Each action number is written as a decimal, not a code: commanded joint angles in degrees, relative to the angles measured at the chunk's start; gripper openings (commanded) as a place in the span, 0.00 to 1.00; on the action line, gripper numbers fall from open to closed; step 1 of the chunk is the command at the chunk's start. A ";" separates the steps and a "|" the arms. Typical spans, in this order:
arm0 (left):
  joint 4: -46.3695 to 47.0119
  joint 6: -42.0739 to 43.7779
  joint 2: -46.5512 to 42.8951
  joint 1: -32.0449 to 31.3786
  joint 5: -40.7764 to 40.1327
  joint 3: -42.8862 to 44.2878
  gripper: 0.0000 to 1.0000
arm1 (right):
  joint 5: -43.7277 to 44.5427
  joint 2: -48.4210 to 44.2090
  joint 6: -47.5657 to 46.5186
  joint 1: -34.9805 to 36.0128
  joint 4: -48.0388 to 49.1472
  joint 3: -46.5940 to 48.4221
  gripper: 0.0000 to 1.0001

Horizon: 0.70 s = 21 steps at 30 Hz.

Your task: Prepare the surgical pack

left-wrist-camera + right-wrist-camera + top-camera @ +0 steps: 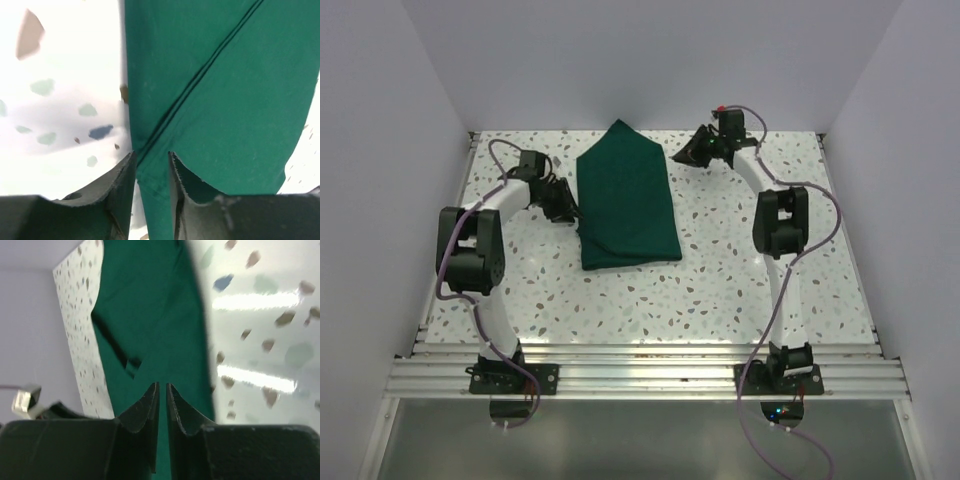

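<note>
Left hand [151, 155] straddles drape [225, 100] edge, seen overhead.

I'm seeing a plain, matte dark green drape [625, 200] mid-frame — around it, white tabletop [740, 270] speckled grey and brown.

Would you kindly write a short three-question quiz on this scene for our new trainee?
1. True or false: the dark green drape is spread fully open as one flat sheet.
2. Which gripper sits at the drape's left edge in the top view? A) left gripper B) right gripper C) neither
3. What surface does the drape lie on?
Key: 1 false, it is a folded bundle; 2 A; 3 the speckled white tabletop.
</note>
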 commanded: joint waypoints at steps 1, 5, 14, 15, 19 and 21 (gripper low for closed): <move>5.50 0.31 -3.22 1.65 0.18 2.46 0.36 | -3.98 -14.35 -11.51 0.85 -7.45 -8.30 0.15; 11.13 -1.10 -0.33 1.83 7.21 3.59 0.31 | -10.40 -19.11 -8.45 1.46 -2.80 -18.61 0.17; 18.96 -4.35 6.26 1.48 15.22 4.30 0.13 | -17.18 -12.52 -7.03 4.02 -4.03 -19.43 0.00; 17.74 -3.92 7.84 1.57 15.05 4.66 0.12 | -16.83 -12.08 -7.30 4.02 -4.02 -19.52 0.00; 12.82 -1.37 12.41 1.57 13.38 8.69 0.11 | -14.72 -9.71 -8.61 3.93 -4.29 -19.34 0.00; 10.27 -0.40 14.08 1.57 12.41 9.75 0.11 | -14.10 -8.22 -9.84 3.75 -4.90 -19.34 0.00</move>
